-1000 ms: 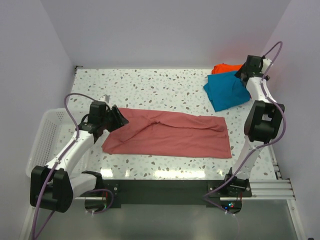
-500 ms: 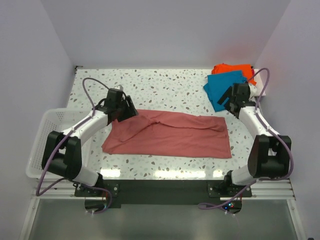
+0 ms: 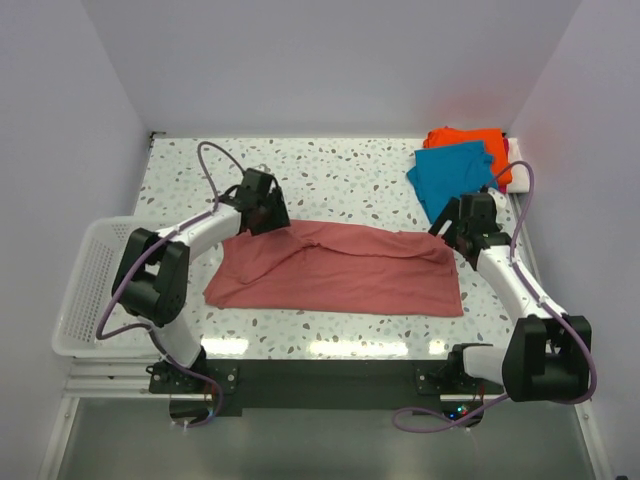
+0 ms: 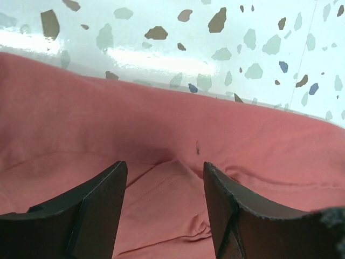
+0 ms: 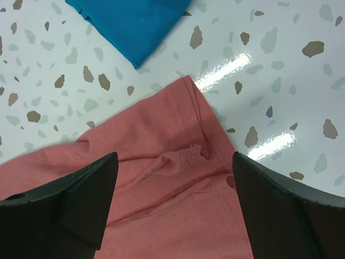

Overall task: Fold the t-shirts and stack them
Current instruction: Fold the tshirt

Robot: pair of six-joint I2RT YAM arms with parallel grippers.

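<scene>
Fingers (image 4: 99, 208) of left gripper (image 4: 164, 172) and right gripper (image 5: 175, 162) gape empty over the large dusty-red cloth t-shirt's (image 3: 340, 268) 2 far corners, seemingly poised to pinch and fold.

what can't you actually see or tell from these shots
- Orange shirt: top view, mostly under the teal shirt, so its folding is hidden.
- Basket: top view, the left arm crosses it; contents too small to tell.
- Red shirt: both wrist views cut it off at the edges.
- Left pincer and right pincer: open over the cloth; contact unclear, since the arm ends cover the tips from above.
</scene>
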